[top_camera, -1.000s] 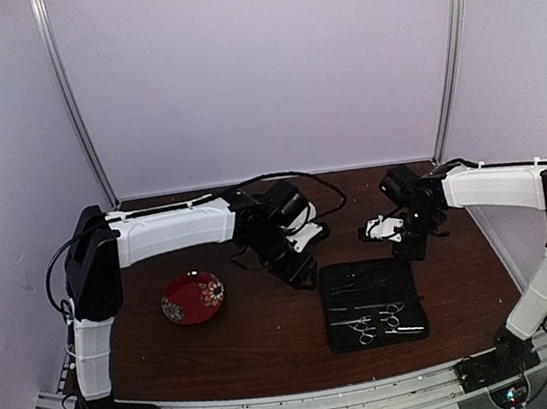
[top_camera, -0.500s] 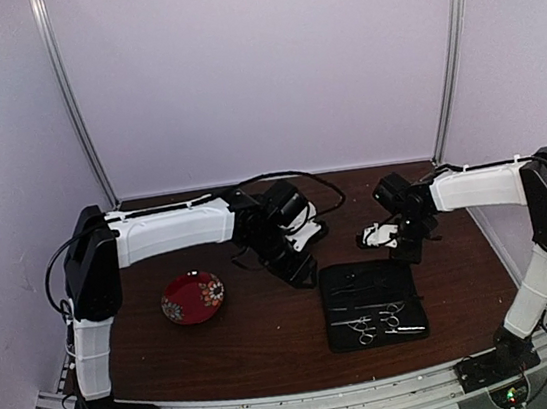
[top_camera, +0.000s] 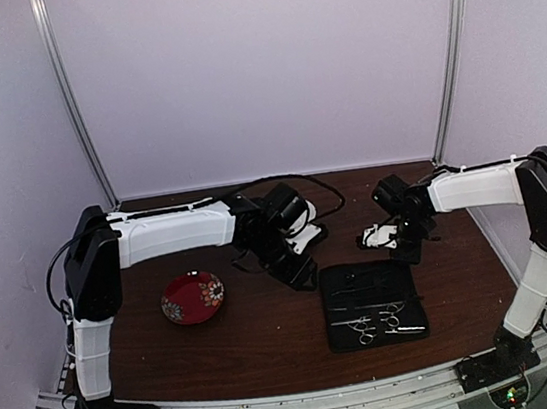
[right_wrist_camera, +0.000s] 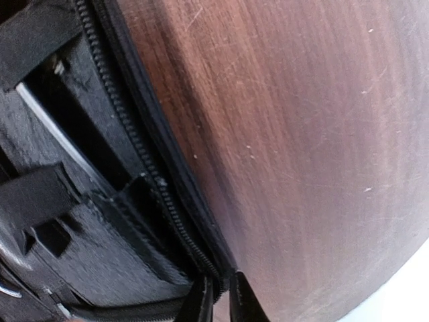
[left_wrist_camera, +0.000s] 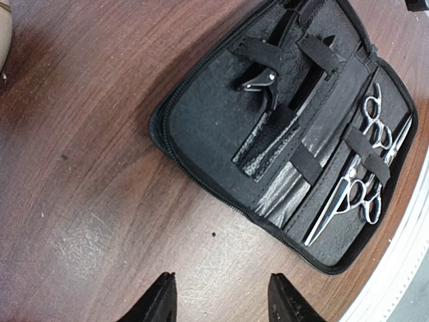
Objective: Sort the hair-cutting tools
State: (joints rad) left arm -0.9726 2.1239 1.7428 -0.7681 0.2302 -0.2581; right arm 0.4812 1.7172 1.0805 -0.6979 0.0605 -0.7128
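Left gripper (left_wrist_camera: 221, 300) jaws wide over the scuffed wood table (left_wrist_camera: 87, 168). Right gripper (right_wrist_camera: 221, 303) nearly closed at the zip rim of the grainy black case (left_wrist_camera: 201, 127). I see both slim silver scissors (left_wrist_camera: 330, 216) strapped inside.

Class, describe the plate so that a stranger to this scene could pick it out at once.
Start at the brown wooden table. Left of the open black case lies the plate. It alone is round and red with a pale pattern; the case is flat, rectangular and black.

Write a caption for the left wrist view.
Open black case on table, two scissors strapped inside, fingers apart beside it.
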